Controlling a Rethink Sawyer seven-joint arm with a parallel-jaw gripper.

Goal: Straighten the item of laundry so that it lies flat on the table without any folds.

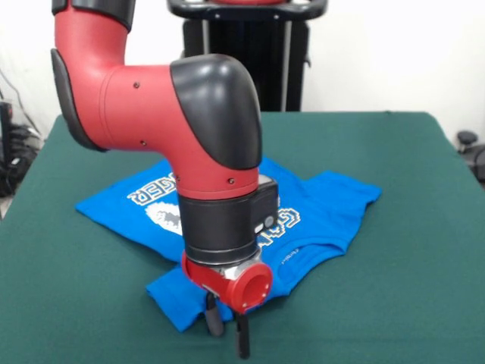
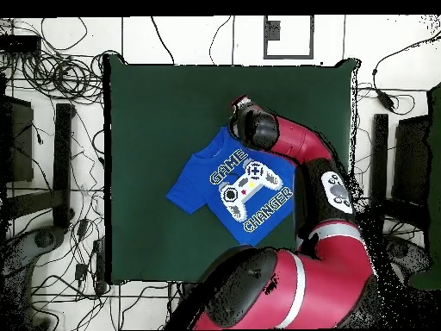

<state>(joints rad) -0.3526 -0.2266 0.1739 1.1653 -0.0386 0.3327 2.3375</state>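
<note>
Looking at the front view, I see the gripper (image 1: 226, 334) low in the centre of the frame with its jaws apart, hanging over the near corner of the blue T-shirt (image 1: 326, 205), which lies mid-frame on the green table (image 1: 424, 288) with its near sleeve lying flat. I judge the risk is a shallow pinch: the fingertips (image 1: 242, 345) could catch only the top layer or slip off and drag the sleeve into a fold.
</note>
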